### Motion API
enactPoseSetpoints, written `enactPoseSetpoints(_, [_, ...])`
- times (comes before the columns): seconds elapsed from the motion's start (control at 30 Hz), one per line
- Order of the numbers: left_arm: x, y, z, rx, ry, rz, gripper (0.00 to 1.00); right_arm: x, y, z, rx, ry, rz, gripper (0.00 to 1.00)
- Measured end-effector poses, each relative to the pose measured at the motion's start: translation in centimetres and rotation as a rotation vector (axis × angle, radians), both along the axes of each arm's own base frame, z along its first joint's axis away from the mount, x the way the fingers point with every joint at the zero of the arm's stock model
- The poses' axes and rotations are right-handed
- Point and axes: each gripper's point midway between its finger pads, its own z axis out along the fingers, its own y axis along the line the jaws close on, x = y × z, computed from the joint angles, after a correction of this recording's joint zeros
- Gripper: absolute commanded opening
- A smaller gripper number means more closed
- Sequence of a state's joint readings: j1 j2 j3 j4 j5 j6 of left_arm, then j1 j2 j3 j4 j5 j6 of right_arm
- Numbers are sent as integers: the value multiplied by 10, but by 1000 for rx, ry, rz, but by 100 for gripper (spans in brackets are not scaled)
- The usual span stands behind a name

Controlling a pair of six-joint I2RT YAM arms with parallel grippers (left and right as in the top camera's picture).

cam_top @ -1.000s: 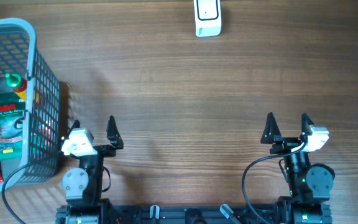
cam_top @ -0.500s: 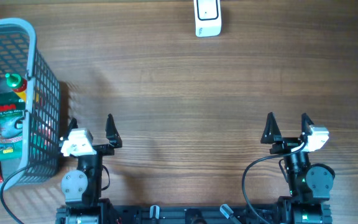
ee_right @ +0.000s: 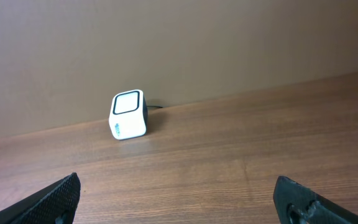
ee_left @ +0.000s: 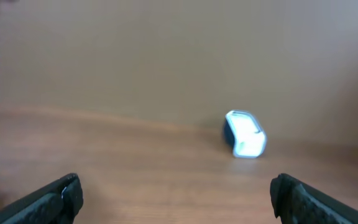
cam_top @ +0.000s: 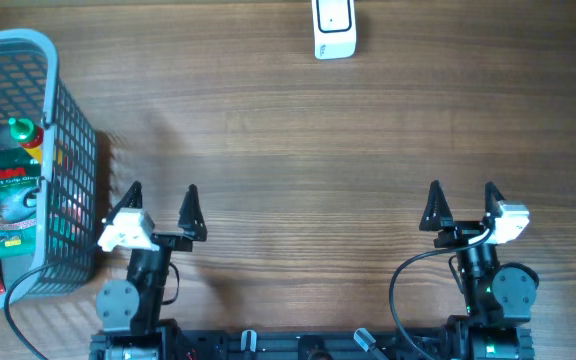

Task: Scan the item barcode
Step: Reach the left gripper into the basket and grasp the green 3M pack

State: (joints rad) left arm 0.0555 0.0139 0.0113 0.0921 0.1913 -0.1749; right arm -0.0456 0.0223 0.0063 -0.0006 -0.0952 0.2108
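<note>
A brown wooden bench point(cam_top: 298, 140) with grain running side to side fills the overhead view. At its far edge stands a plain, dull brown wall point(ee_right: 241, 37), evenly lit.

Brown wood-grain worktop point(cam_top: 288, 150), grain running side to side. Two things sit directly on it. White scanner point(cam_top: 334, 28): well ahead of me at the far edge, off to the right of my left gripper point(cam_top: 161, 190) and to the left of my right gripper point(cam_top: 462, 188), standing upright. Blue-grey mesh basket point(cam_top: 76, 150): just left of my left gripper, at the worktop's left side.
</note>
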Motion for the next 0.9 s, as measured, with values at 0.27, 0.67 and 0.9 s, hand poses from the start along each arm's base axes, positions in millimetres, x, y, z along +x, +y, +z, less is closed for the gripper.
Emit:
enactPoseSetpoints(0.27, [3,-8,16,-22,24,-53,100,0,0,0,0,1,0,100])
enactPoseSetpoints(0.67, [70,-15,108,-26,69,-114,100,0,0,-1,0,5,0,100])
enactPoseSetpoints(0.9, [119,-30,132,-35,139,-222,100,0,0,-1,0,5,0,100])
